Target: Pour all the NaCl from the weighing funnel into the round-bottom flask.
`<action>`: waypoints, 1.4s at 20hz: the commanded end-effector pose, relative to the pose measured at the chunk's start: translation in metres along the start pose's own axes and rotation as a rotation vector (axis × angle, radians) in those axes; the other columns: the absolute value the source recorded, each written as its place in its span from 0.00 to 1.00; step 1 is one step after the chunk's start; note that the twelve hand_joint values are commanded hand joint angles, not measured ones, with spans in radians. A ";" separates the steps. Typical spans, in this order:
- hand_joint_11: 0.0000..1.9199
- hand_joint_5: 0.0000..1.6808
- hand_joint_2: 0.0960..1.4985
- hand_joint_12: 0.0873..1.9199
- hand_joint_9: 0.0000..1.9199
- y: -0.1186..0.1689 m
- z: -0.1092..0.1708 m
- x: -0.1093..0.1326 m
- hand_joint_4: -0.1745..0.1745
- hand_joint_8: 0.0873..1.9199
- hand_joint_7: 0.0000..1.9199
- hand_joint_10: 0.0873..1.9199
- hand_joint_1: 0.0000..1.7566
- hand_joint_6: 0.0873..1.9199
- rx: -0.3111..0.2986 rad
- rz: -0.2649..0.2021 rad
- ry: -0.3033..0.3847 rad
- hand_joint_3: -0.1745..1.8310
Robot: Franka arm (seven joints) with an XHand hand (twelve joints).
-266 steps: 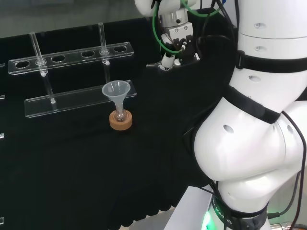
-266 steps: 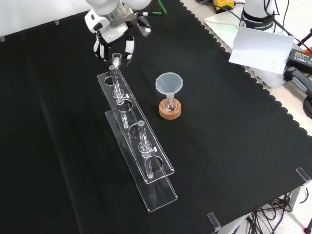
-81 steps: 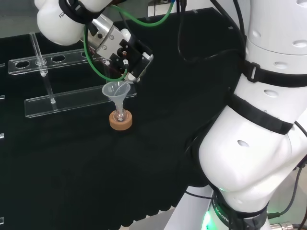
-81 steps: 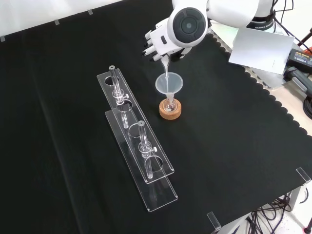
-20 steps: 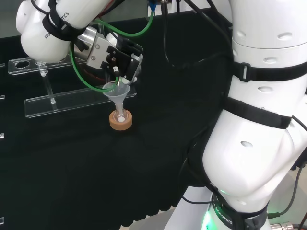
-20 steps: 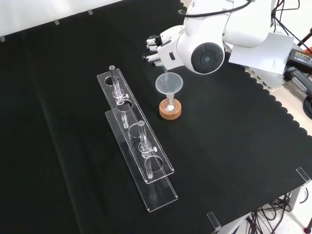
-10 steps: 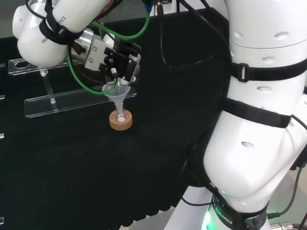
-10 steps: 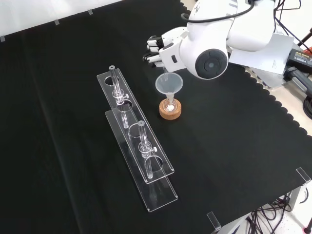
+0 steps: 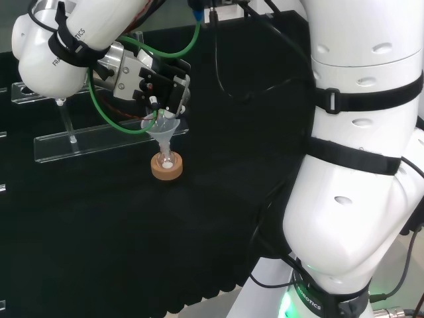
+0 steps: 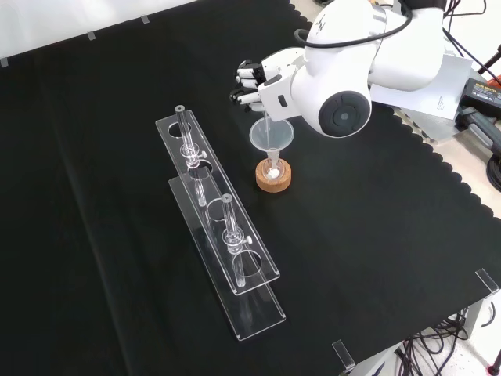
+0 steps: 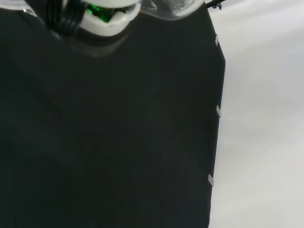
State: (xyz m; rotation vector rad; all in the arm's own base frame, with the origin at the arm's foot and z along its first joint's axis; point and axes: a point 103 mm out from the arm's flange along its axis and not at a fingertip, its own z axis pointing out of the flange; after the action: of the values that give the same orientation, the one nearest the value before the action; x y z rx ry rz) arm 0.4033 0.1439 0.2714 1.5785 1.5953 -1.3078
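- While the hand (image 10: 254, 84) hangs above it with fingers curled round the weighing funnel (image 10: 265, 129), that thin clear piece slants down from the fingers, its low end inside the mouth of the clear cone funnel (image 10: 272, 135).
- The cone funnel stands upright in the neck of the small round-bottom flask (image 10: 272, 168), and a little white material shows at the flask's bottom.
- The flask sits in a cork ring (image 10: 273, 176) on the black cloth (image 10: 376, 235), roughly at the middle of the bench in the front view.
- In the head view the hand (image 9: 162, 89) sits at about eleven o'clock of the cone funnel (image 9: 161, 129), with the flask (image 9: 166, 159) and cork ring (image 9: 166, 168) straight below at six o'clock.
- At nine o'clock of the flask in the front view, near but apart from it, lies a long clear rack (image 10: 215, 227) holding upright glass tubes (image 10: 185, 135).
- At three o'clock of the hand in the front view, a big white arm link (image 10: 368, 55) with a round grey cap reaches in from the top.
- In the head view green cables (image 9: 106, 109) loop beside the wrist.
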 end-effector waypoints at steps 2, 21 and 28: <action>0.54 0.78 0.45 0.44 0.56 0.000 -0.001 0.002 1.00 0.32 0.32 0.06 0.64 0.24 0.002 0.003 -0.026 0.33; 0.54 0.78 0.45 0.44 0.56 0.000 0.000 0.007 1.00 0.32 0.32 0.06 0.64 0.24 -0.007 -0.001 -0.058 0.33; 0.54 0.78 0.45 0.44 0.56 0.000 -0.007 0.009 1.00 0.32 0.31 0.06 0.64 0.24 -0.013 0.001 -0.078 0.34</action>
State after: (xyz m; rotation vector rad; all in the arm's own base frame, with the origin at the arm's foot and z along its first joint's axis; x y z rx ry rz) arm 0.4035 0.1521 0.2668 1.5118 1.5572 -1.3359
